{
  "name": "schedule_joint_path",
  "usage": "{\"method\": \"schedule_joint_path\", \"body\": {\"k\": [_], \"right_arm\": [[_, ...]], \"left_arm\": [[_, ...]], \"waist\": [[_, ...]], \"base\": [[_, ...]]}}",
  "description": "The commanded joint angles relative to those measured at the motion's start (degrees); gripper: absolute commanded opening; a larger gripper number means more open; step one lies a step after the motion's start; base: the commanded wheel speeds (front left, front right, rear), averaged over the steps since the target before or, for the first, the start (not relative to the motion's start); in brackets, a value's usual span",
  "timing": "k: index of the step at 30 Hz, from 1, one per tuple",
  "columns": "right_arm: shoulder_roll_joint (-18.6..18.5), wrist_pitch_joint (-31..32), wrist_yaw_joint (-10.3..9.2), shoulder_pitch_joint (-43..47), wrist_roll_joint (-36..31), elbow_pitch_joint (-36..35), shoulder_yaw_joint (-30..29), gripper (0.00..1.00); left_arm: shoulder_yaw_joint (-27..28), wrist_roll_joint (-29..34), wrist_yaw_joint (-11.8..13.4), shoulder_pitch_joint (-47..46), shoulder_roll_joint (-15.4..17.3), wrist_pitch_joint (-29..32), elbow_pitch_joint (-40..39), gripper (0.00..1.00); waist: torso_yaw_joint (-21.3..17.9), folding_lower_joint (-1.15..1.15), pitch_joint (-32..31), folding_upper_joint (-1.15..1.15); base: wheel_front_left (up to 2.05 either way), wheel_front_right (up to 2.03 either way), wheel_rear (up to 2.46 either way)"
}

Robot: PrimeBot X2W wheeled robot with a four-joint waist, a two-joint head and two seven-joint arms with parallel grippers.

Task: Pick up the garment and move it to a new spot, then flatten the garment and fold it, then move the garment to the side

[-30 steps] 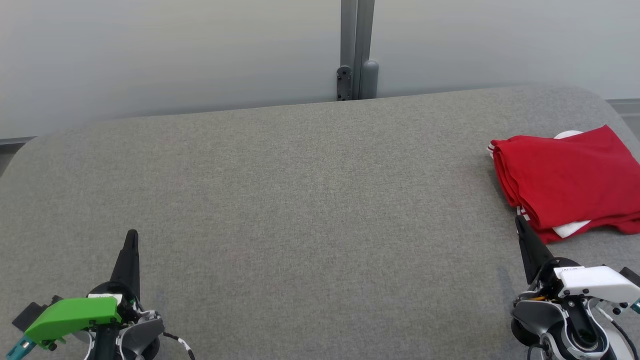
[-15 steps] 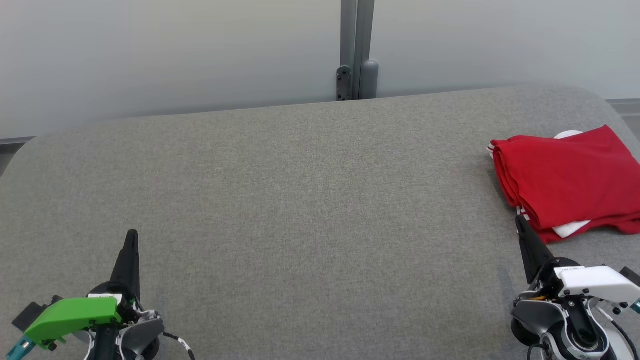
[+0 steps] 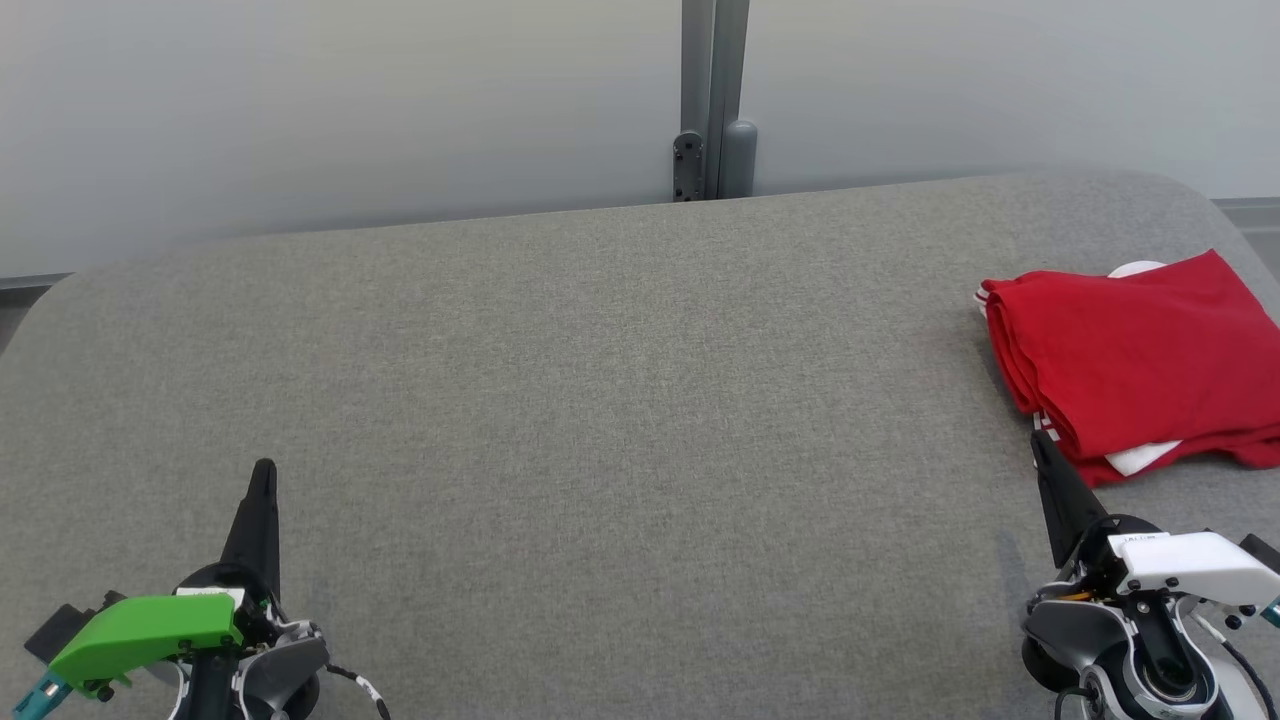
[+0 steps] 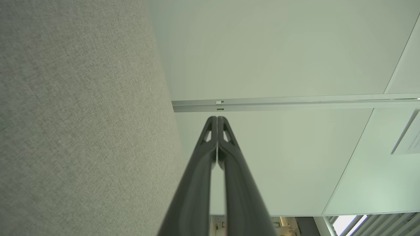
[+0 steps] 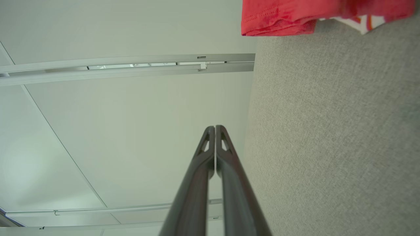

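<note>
One garment (image 3: 1140, 350) beside right end effector (image 3: 1040, 438)

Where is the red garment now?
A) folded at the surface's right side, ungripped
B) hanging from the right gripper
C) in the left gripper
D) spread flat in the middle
A: the red garment lies folded on the grey surface, beyond the shut right gripper.

Bright, even light; soft shadows
</note>
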Motion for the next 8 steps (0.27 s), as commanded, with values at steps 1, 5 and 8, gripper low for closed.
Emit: {"method": "schedule_joint_path", "body": {"k": [1, 5, 8], "right_arm": [[0.0, 0.2, 0.04, -0.4, -0.3, -0.3, -0.2, 0.00], [0.0, 0.2, 0.04, -0.4, -0.3, -0.3, -0.2, 0.00], [0.0, 0.3, 0.03, -0.4, -0.3, -0.3, -0.2, 0.00]], "left_arm": [[0.1, -0.1, -0.3, -0.6, 0.0, 0.2, -0.2, 0.00], [0.1, -0.1, -0.3, -0.6, 0.0, 0.2, -0.2, 0.00], [0.1, -0.1, -0.3, -0.6, 0.0, 0.2, -0.2, 0.00]], "waist": [[0.0, 0.00, 0.0, 0.00], [0.0, 0.00, 0.0, 0.00], [0.0, 0.00, 0.0, 0.00]], "base": [[0.00, 0.00, 0.00], [0.00, 0.00, 0.00], [0.00, 0.00, 0.00]]}}
